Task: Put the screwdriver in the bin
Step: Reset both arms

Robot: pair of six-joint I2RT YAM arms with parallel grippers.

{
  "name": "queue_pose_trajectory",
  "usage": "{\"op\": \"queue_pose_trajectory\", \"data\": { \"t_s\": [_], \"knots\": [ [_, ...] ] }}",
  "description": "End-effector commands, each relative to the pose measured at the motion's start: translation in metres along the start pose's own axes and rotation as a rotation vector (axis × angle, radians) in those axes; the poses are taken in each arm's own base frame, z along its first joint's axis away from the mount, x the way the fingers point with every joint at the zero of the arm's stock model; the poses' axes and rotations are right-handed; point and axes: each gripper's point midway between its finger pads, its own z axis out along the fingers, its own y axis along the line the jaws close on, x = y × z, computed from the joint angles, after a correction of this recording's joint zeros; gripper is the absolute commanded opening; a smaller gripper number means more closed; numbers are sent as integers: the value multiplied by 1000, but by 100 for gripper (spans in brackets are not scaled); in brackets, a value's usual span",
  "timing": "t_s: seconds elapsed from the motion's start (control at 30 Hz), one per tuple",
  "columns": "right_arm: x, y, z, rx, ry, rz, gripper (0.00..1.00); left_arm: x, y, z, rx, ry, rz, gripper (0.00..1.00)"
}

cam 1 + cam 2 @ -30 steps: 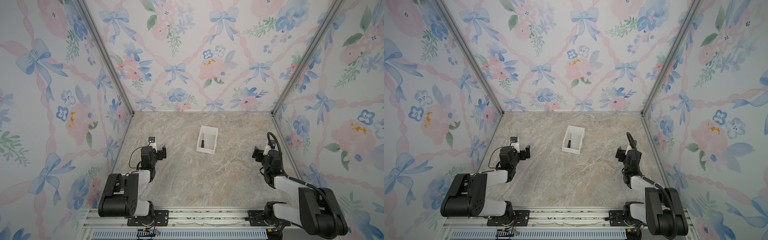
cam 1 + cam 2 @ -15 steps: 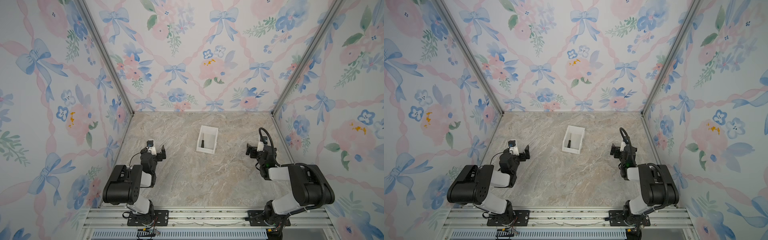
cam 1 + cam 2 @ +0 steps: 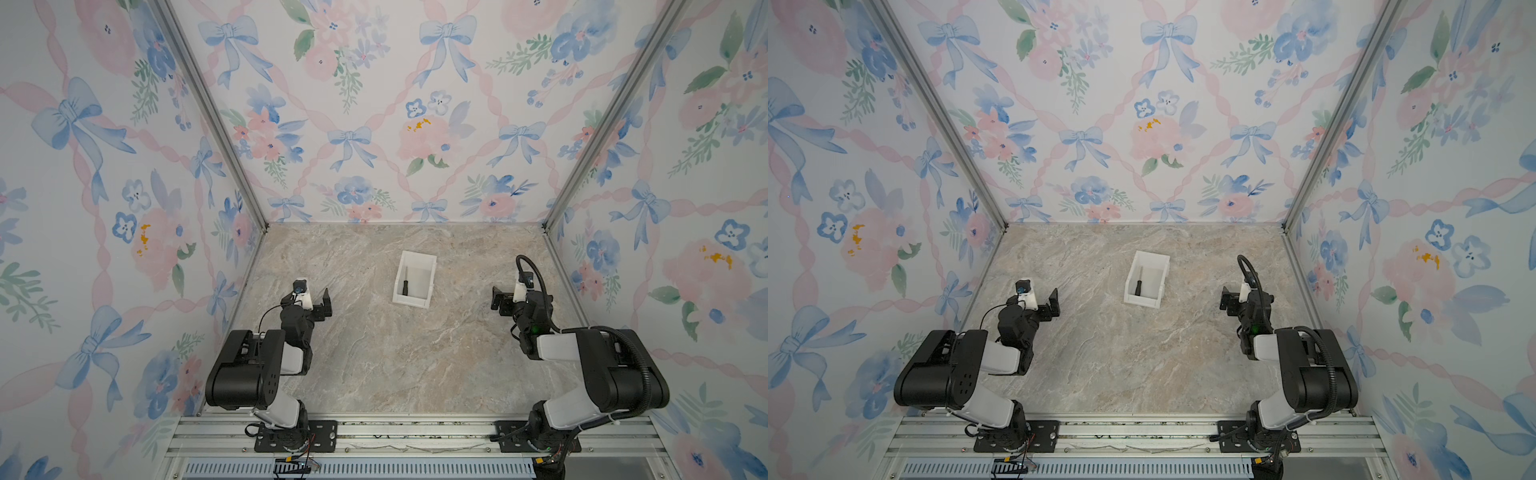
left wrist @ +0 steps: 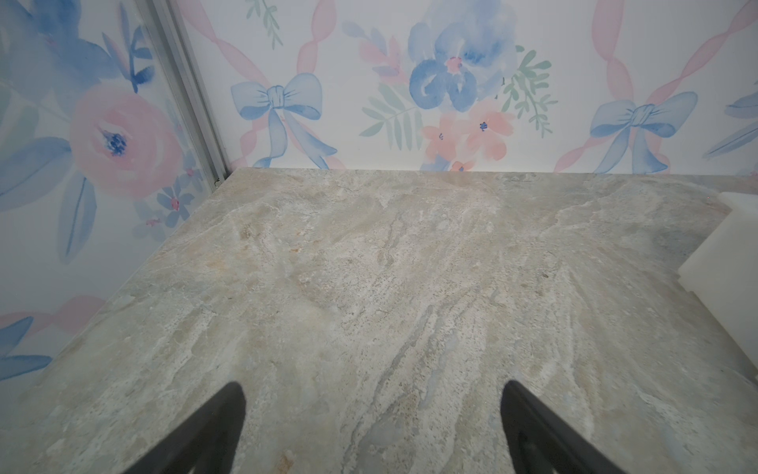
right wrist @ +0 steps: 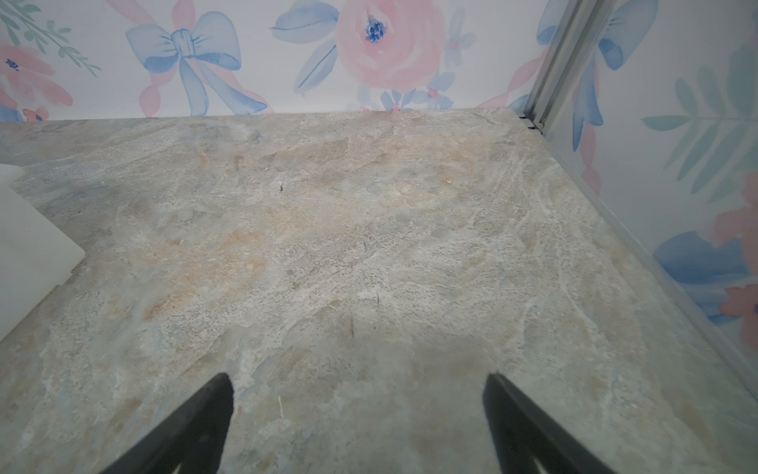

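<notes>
White bin (image 3: 410, 302) has the screwdriver (image 3: 405, 282) lying inside, sat between the left tool (image 4: 373, 390) and right tool (image 5: 357, 379), both spread wide, empty.

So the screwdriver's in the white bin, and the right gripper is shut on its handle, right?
Not quite: the screwdriver lies in the white bin, but the right gripper is open, empty and apart from the bin, as the right wrist view shows.
</notes>
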Motion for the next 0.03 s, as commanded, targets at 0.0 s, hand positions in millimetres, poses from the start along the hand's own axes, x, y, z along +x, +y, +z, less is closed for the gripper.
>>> {"op": "queue_pose_trajectory", "data": {
  "t_s": [0.0],
  "knots": [
    [-9, 4, 2, -9, -27, -17, 97, -4, -3, 2, 12, -17, 14, 98]
  ]
}}
